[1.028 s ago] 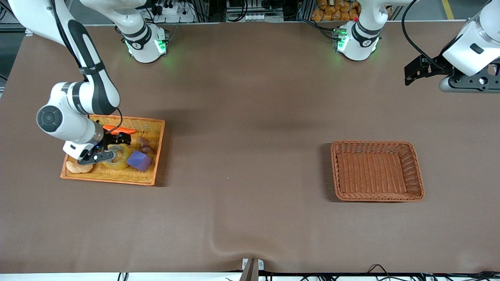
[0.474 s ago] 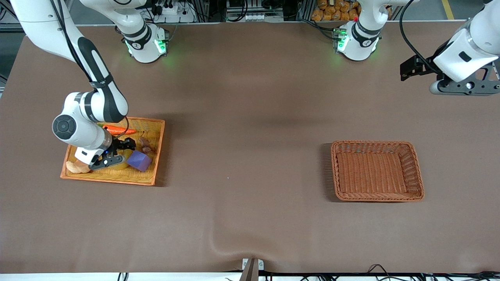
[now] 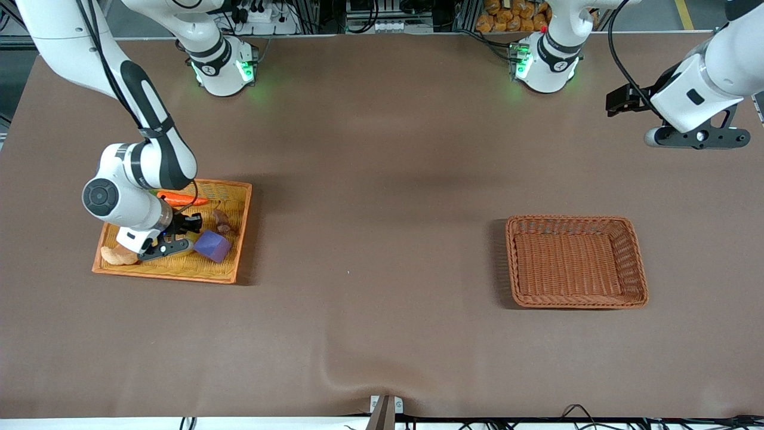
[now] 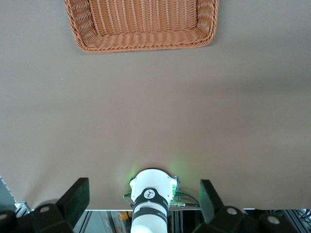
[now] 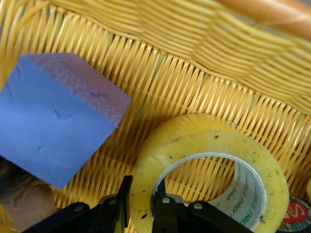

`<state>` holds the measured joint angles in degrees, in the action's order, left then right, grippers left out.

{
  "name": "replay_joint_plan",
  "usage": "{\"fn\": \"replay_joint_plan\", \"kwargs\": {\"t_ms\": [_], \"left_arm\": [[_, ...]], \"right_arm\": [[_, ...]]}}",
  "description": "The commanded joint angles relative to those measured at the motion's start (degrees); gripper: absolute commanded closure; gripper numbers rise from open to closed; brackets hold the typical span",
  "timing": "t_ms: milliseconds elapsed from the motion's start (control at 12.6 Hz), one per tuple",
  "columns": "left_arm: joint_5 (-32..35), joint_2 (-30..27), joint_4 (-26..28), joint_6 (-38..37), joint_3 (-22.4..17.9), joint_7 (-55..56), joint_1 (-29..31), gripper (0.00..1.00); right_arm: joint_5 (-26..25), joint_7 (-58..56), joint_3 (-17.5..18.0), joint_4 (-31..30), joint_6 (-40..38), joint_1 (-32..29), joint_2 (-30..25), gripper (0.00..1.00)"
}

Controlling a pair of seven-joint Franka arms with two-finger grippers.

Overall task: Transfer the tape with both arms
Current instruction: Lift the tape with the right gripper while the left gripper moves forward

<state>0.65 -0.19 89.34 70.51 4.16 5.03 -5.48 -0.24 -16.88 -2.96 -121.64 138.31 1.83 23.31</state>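
The tape point(image 5: 209, 141), a translucent yellow ring with a pale core, lies flat in the yellow wicker tray point(image 3: 242, 233) at the right arm's end of the table. My right gripper point(image 3: 172, 240) is down in the tray and shut on the tape's wall. In the right wrist view one finger point(image 5: 126, 196) is outside the ring and the other is inside the hole, with the right gripper point(image 5: 143, 200) pinching the wall. From the front the hand hides most of the tape. My left gripper point(image 3: 695, 137) hangs open and empty point(image 4: 143, 201) over the table's left-arm end.
A purple cube point(image 3: 212, 245) sits right beside the tape point(image 5: 53, 121). The tray also holds an orange carrot point(image 3: 182, 199), a small brown piece point(image 3: 222, 222) and a tan lump point(image 3: 117, 255). A brown wicker basket point(image 3: 636, 257) stands toward the left arm's end.
My right gripper came down onto the tape and shut on its wall. The left arm has drifted slightly toward the table's middle, still open.
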Motion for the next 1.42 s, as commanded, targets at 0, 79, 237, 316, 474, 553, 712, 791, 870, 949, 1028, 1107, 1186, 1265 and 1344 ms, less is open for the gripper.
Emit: {"fn": "replay_joint_plan", "kwargs": {"t_ms": [0,79,237,316,474,553,712,791,870,949,1028,1107,1186,1265,1344], "left_arm": [[-0.12,0.37,-0.92,-1.60,-0.03,0.50,-0.15,0.00],[-0.12,0.37,-0.83,-1.87,-0.03,0.50,-0.06,0.00],[-0.12,0.54,-0.74,-3.27,-0.03,0.50,-0.06,0.00],[-0.21,1.50,-0.92,-3.62,-0.12,0.50,0.03,0.00],[-0.21,2.39,-1.01,-3.63,-0.12,0.50,0.20,0.00],[-0.21,2.39,-1.01,-3.63,-0.12,0.50,0.29,0.00],[-0.21,3.52,-1.01,-3.63,-0.12,0.50,0.20,0.00],[-0.12,4.49,-0.92,-3.63,-0.21,0.50,0.20,0.00],[-0.12,5.46,-1.01,-3.71,-0.30,0.50,0.55,0.00],[-0.21,6.16,-1.01,-3.89,-0.56,0.50,0.73,0.00],[-0.12,7.22,-1.01,-3.89,-0.65,0.42,0.82,0.00],[-0.03,9.49,-1.27,-3.89,-0.65,0.50,0.47,0.00],[0.14,11.77,-3.45,-3.89,-0.65,0.42,0.29,0.00],[-0.03,13.62,-5.04,-3.89,-0.65,0.41,0.29,0.00],[-0.21,15.38,-5.49,-3.89,-0.65,0.41,0.73,0.00]], "right_arm": [[-0.03,-0.70,0.23,4.63,-7.57,-0.25,-1.86,1.00],[-0.03,-0.44,0.32,8.66,-14.40,-0.24,-2.48,1.00],[0.15,0.00,0.41,17.62,-27.33,-0.07,-3.01,1.00],[0.15,0.09,0.50,21.05,-32.26,0.19,-4.23,1.00],[0.24,0.35,0.94,24.24,-38.26,2.03,-7.21,1.00],[1.02,0.36,0.94,24.43,-40.20,3.08,-8.97,1.00],[1.47,0.53,1.02,26.18,-40.58,6.59,-9.25,1.00],[1.64,2.71,1.02,27.06,-39.96,9.31,-8.73,1.00],[1.56,6.30,0.94,28.11,-38.82,12.73,-7.50,1.00],[1.64,9.47,0.94,29.86,-37.33,16.50,-5.14,1.00],[1.64,14.28,0.94,32.49,-36.19,20.72,-2.16,1.00],[1.56,20.68,0.94,35.13,-35.31,24.42,0.91,1.00],[1.64,26.75,1.02,37.41,-33.56,28.02,3.73,1.00],[3.64,32.21,0.94,39.61,-30.76,31.54,7.06,1.00],[6.19,36.44,0.94,41.90,-27.51,33.83,10.58,1.00]]}}
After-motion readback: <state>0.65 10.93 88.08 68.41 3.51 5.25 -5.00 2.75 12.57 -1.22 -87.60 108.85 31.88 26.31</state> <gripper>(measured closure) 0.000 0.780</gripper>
